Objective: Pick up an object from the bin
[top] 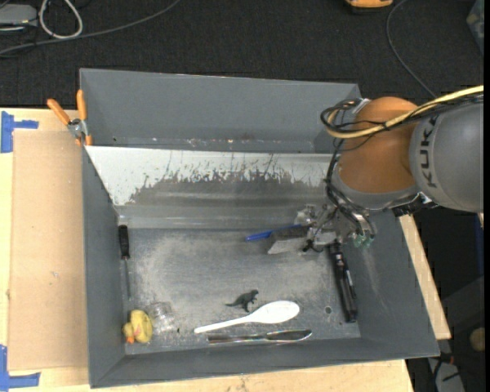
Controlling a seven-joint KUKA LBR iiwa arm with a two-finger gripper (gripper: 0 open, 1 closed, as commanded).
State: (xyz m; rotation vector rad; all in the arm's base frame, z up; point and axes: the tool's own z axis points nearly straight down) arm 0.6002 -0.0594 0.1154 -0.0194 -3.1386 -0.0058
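Gripper hung low over the floor of the bin, near the right edge and a little behind the middle, under the arm's orange wrist cover. Whether it was spread or pressed together could not be told, since its metal parts merged with what lay beneath.

Just beside it, toward the bin's centre, lay a slim blue pen, lined up with the back edge. A flat grey piece lay against or very near the pen's front side. Whether either sat in the gripper's grasp could not be told.

A black marker lay close by along the foot of the right edge, running toward the front right corner.

Farther off, near the front edge, stood a small black dinosaur figure. Just in front of it lay a white plastic spoon with its bowl to the right, and a thin silvery utensil beside that, along the front edge.

Well apart, in the front left corner, sat 1 yellow rubber duck next to a crumpled clear plastic piece. A black-handled screwdriver lay along the left edge.
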